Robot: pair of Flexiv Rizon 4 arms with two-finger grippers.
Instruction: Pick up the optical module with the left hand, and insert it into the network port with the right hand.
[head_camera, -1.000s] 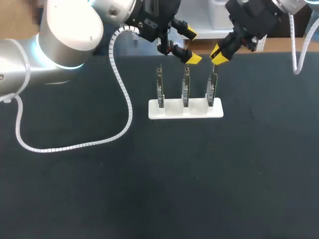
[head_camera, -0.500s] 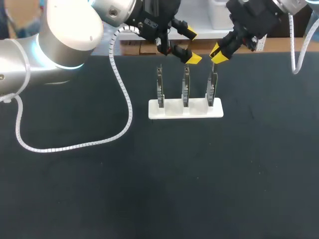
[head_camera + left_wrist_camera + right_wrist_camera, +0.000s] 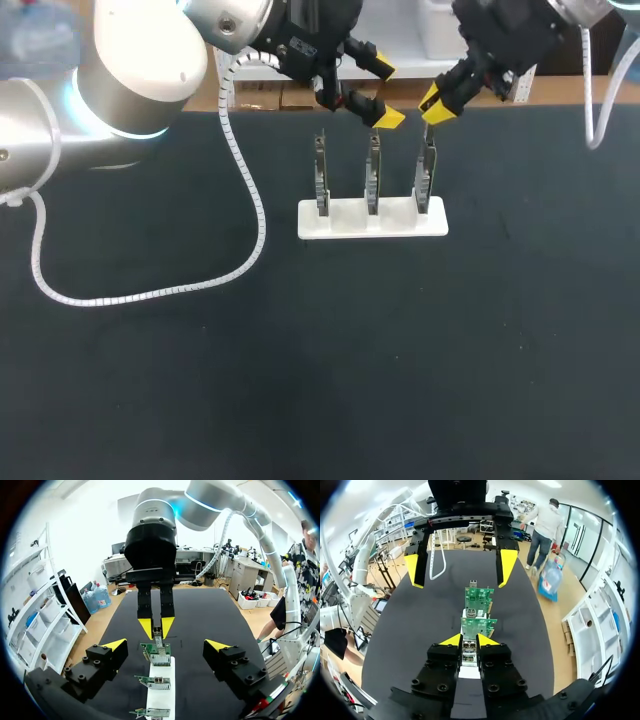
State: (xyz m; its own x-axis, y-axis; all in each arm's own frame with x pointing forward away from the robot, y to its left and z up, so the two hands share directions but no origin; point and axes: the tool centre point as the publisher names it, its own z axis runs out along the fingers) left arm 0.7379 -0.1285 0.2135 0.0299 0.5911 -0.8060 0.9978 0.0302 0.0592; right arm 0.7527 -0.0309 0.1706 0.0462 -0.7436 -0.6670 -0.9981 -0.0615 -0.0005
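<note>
Pinching the optical module (image 3: pixel 157 633) between nearly closed fingers, my right gripper (image 3: pixel 437 105) hangs just above the top edge of the right-hand board (image 3: pixel 426 178). The module stands upright, its lower end at or touching that edge. I cannot make out the network port itself under my fingers, so I cannot tell whether the module has entered it.

My left gripper (image 3: pixel 385 93) hovers spread wide and empty over the far side of the row, near the middle board (image 3: pixel 372 182).

As I judge it, the step in hand is the insertion. To do it well, I should hold the module in line with the board's plane, centre it over the port, and press straight down without twisting. The board is thin and only slotted in, so a sideways push could tip it or shift its base.

The white holder (image 3: pixel 340 222) sits on the dark desk (image 3: pixel 300 350). It carries three green boards upright in a row, the left-hand board (image 3: pixel 321 182) included.
</note>
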